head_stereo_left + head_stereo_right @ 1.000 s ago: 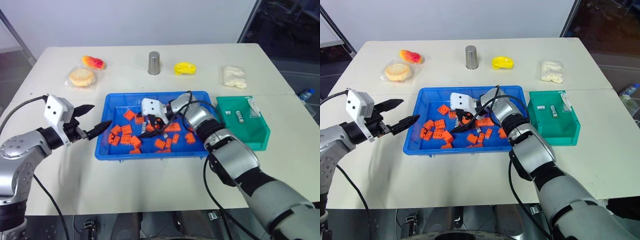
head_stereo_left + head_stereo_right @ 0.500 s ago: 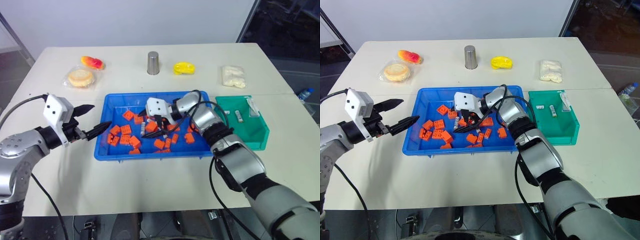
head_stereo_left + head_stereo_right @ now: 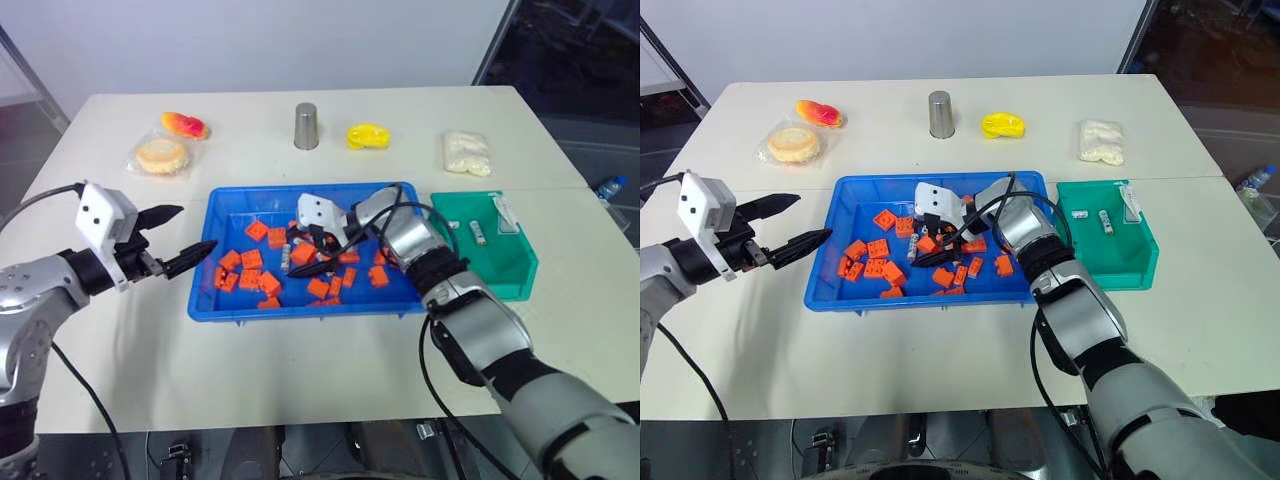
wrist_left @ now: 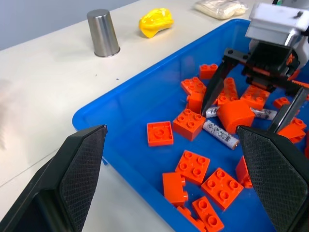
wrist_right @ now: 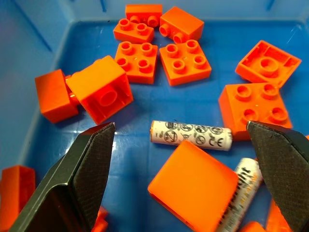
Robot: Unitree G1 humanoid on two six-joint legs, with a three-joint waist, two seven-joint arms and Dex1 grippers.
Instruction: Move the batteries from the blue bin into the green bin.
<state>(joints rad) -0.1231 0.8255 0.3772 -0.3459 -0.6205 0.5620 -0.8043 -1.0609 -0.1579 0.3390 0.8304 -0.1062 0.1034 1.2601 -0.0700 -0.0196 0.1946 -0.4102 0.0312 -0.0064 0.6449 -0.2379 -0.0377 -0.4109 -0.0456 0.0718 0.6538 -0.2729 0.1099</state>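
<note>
Blue bin; teal-green bin; orange blocks; white batteries, black print.

This looks like a robotics lab or test room — not a home or a shop. A plain white table stands against a bare pale wall across the top of the frame, with a dark glazed panel at the upper right. On it things are set out like test props: a steel cup at top centre, packaged snacks at upper left, a yellow item and a white packet to the right, and in the middle plastic sorting bins — blue and green — the blue one holding orange toy blocks. Loose cables hang below the table's near edge.
</note>
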